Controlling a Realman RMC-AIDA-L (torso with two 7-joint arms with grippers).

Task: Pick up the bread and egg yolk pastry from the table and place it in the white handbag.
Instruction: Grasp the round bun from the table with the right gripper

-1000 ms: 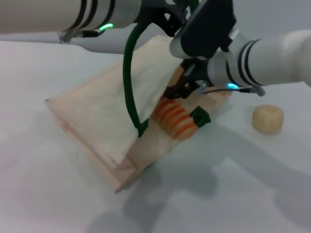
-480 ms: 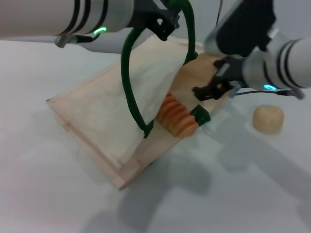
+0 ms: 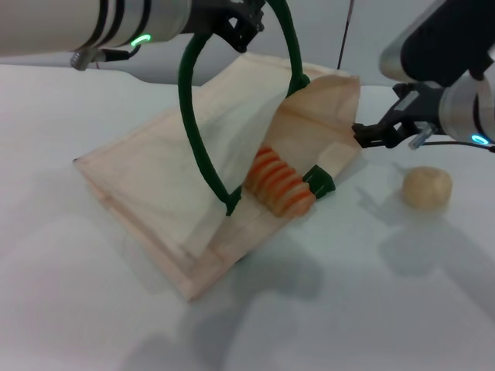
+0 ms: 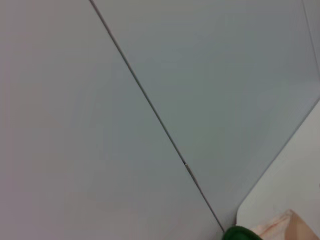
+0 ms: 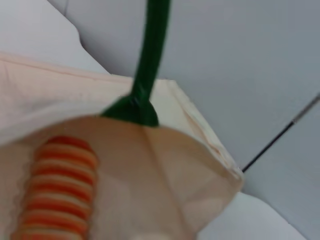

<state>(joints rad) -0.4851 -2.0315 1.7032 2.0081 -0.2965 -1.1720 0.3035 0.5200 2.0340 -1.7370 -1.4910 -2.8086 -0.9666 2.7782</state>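
Note:
The white handbag (image 3: 155,178) lies tilted on the table with its mouth held open. My left gripper (image 3: 232,17) is shut on its green rope handle (image 3: 189,116) and holds it up. The bread (image 3: 280,184), tan with orange stripes, lies inside the bag's mouth; it also shows in the right wrist view (image 5: 60,190) beneath the handle (image 5: 150,50). My right gripper (image 3: 373,136) is open and empty, just outside the bag's right edge. The egg yolk pastry (image 3: 426,188), a pale round ball, sits on the table to the right of the bag, below the right gripper.
The white table (image 3: 371,309) spreads all around the bag. A grey wall (image 4: 150,75) stands behind. The second handle's end (image 3: 319,182) lies beside the bread. A bit of handle (image 4: 242,234) and bag corner (image 4: 292,226) show in the left wrist view.
My right gripper has let go of the bread inside the bag and drawn back to the right, out of the bag. The left arm has shifted slightly left with the handle.

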